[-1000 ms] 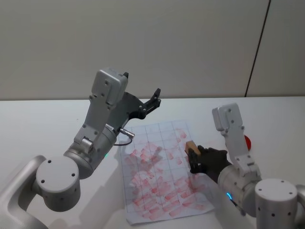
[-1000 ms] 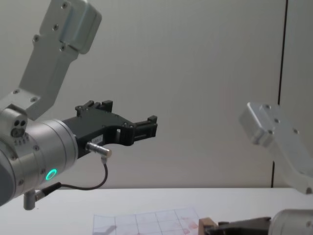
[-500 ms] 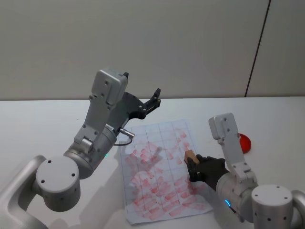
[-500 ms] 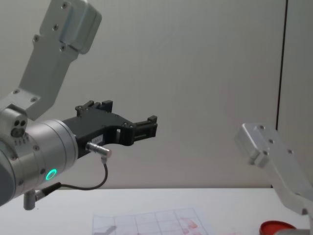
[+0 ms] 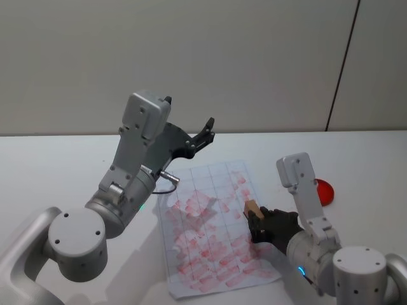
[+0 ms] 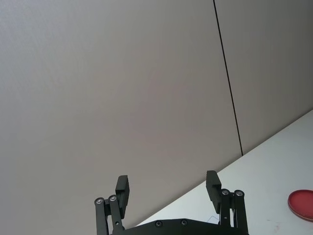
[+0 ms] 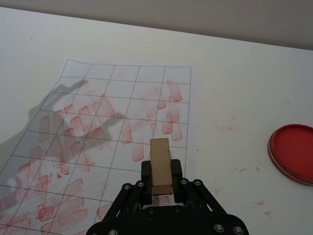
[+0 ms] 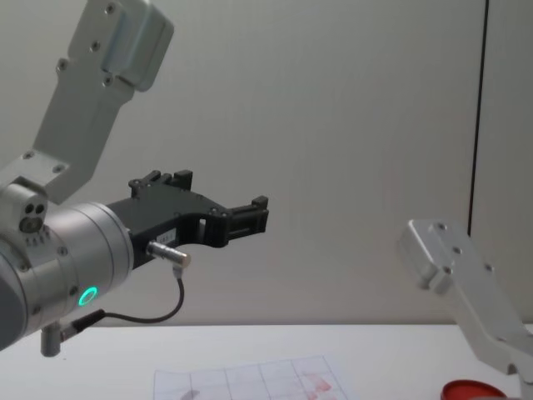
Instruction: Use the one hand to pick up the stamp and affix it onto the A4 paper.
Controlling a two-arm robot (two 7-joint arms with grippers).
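- The right gripper (image 7: pixel 161 176) is clamped on the stamp (image 7: pixel 161 164), one black finger on each long side of the wooden block, which juts forward out of the jaws.
- The block hangs over the A4 paper (image 7: pixel 122 93), close to the sheet's right edge (whether its face touches the paper cannot be told).
- By this evidence the pick-up is done. Pressing the stamp onto the sheet, then lifting off, looks to be what is left. The printed grid already carries many reddish marks.
- A round red ink pad (image 7: pixel 293 152) lies on the white table (image 7: pixel 234 73), to the right of the sheet and apart from it.
- The left gripper (image 6: pixel 167 182) is raised above the sheet's far left corner, fingers spread wide and holding nothing.
- The right wrist view alone gives the grip and the squares beneath it. The head view places both arms around the sheet. The chest view sees the left gripper side-on against the wall, with the sheet's far edge below.
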